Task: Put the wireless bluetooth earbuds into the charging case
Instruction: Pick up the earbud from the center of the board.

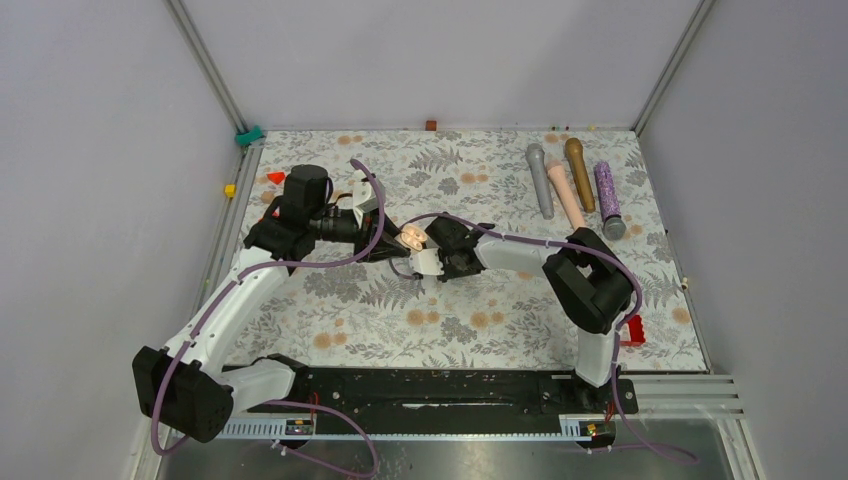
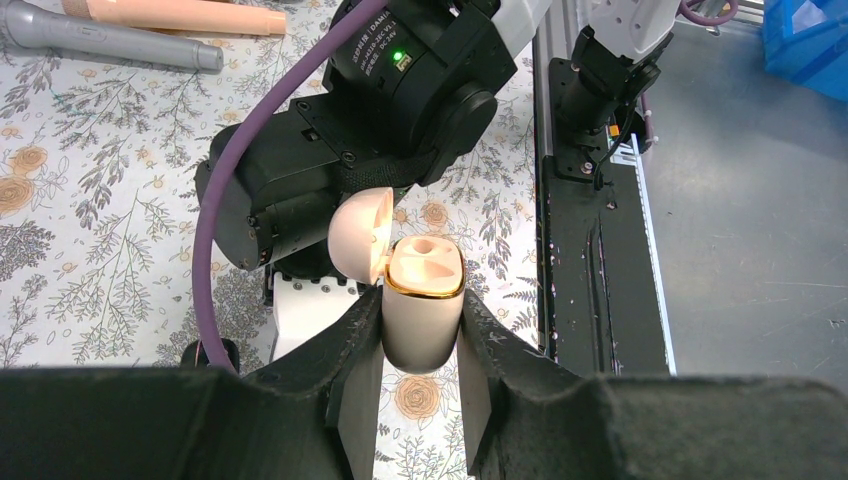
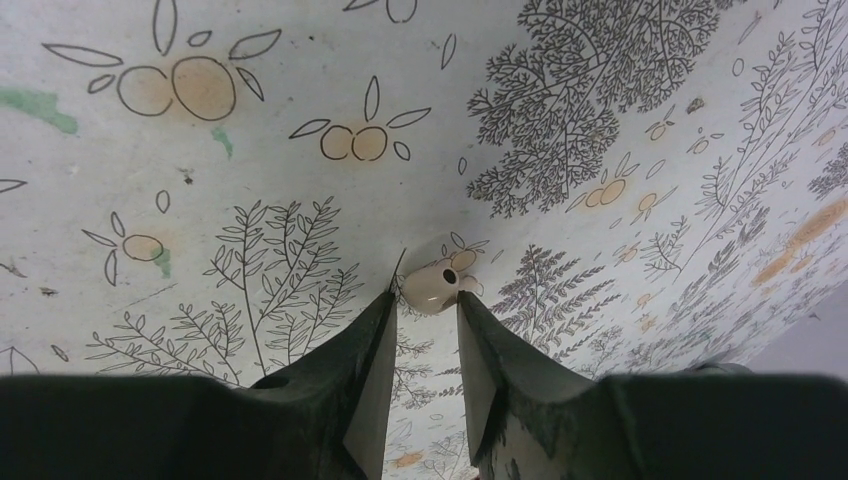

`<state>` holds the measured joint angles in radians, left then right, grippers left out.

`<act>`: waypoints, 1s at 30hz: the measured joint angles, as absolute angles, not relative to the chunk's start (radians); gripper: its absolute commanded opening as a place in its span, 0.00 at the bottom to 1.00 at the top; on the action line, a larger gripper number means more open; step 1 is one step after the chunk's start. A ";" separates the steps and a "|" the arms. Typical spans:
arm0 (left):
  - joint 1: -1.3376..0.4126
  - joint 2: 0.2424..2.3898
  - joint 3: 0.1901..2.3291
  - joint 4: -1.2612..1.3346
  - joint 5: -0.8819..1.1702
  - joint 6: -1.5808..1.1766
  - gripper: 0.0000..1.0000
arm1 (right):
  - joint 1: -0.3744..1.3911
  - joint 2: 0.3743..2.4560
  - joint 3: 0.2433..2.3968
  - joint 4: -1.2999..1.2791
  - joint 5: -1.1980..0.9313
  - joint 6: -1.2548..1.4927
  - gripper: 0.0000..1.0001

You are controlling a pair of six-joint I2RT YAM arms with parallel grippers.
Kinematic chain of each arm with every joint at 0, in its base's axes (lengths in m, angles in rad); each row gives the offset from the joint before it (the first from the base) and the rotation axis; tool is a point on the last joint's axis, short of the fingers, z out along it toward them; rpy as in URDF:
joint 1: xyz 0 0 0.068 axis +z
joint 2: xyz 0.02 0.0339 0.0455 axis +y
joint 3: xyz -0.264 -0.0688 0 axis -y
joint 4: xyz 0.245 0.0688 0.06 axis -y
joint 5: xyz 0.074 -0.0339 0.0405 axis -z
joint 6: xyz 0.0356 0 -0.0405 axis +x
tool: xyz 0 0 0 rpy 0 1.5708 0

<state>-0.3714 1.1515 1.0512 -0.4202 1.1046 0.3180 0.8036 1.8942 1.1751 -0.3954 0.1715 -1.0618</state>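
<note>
- Your charging case (image 2: pixel 425 275) is upright in the left gripper (image 2: pixel 422 310), whose jaws are clamped on both sides of the body. It is held up off the floral mat (image 1: pixel 470 320).
- The case lid (image 2: pixel 360 235) is hinged open and tips away to one side. A gold rim runs round the top face, and two hollows in that face face up.
- One earbud (image 3: pixel 433 285) sits between the tips of the right gripper (image 3: pixel 428 300). The fingers (image 3: pixel 375 340) are part open on either side and not yet pinched on it.
- The wrist view is oblique, so you can't tell whether that earbud is clear of the mat or still touching it.
- In the top view the right gripper is just beside the case, on its near-right side, and the two wrists almost meet there.
- Four cylinders (image 1: pixel 565 195) lie side by side well to the far right of the case: grey, pale pink, brown and glittery purple.
- A red block (image 1: pixel 632 330) sits at the mat's edge, well to the near right of the case.
</note>
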 measured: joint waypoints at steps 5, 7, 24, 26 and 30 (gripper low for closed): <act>-0.370 1.151 1.051 -0.421 1.105 0.318 0.00 | 0.805 1.899 1.180 -0.399 0.167 -1.082 0.36; -0.370 1.151 1.051 -0.421 1.105 0.318 0.00 | 0.805 1.899 1.180 -0.399 0.165 -1.089 0.36; -0.367 1.151 1.051 -0.421 1.115 0.318 0.00 | 0.829 1.907 1.180 -0.345 0.176 -1.140 0.39; -0.367 1.151 1.049 -0.420 1.116 0.318 0.00 | 0.829 1.911 1.181 -0.345 0.179 -1.147 0.37; -0.367 1.151 1.042 -0.421 1.118 0.318 0.00 | 0.830 1.927 1.195 -0.350 0.198 -1.158 0.24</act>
